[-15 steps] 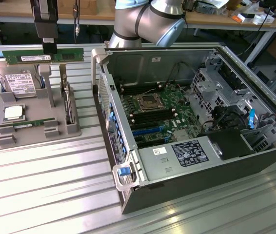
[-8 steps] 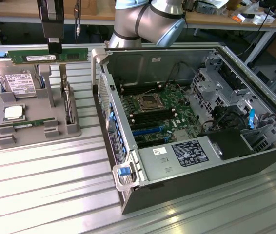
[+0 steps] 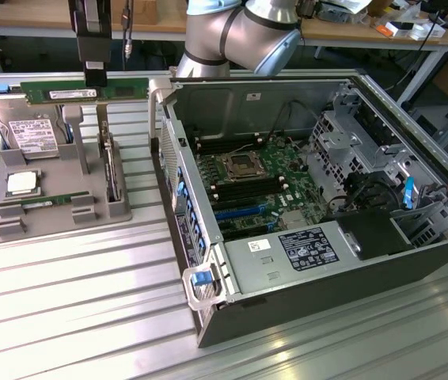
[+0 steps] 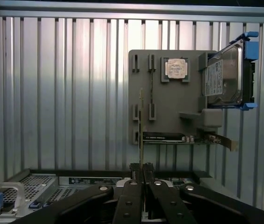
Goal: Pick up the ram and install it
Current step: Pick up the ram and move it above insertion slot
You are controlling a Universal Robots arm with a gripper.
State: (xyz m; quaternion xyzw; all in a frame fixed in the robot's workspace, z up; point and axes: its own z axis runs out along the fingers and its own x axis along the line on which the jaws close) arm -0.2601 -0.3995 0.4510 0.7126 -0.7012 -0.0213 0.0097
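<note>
- Where the grey tray [image 3: 62, 214] sits on the ribbed worktop [image 3: 74, 301], its far corner on the exterior view's left carries a silver hard drive [image 3: 32, 134], label up.
- Processor chip [image 3: 20, 184]: square and silvery, seated in the tray just in front of the hard drive.
- Spare green stick [image 3: 43, 202]: stands on its long edge in a slot near the tray's front edge.
- Ram [image 3: 58, 93]: long, narrow green board, held level and on edge above the tray's rear half. It is clear of the tray and of everything in it, and is not yet installed.
- Pincer [image 3: 96, 79]: almost fully closed, clamping the ram by its upper edge close to mid-length, one finger on each flat face.
- Handling, as judged: light, thin and stiff, but likely to crack if bent or twisted. The chips and the contact edge are best left untouched. A hold on the upper edge near the middle keeps it balanced. The smooth faces could slip, and an off-centre grip could let it tilt.
- Computer case [image 3: 414, 261]: open, just beside the tray on the exterior view's right, with the motherboard [image 3: 248, 174] and its long slots exposed.
</note>
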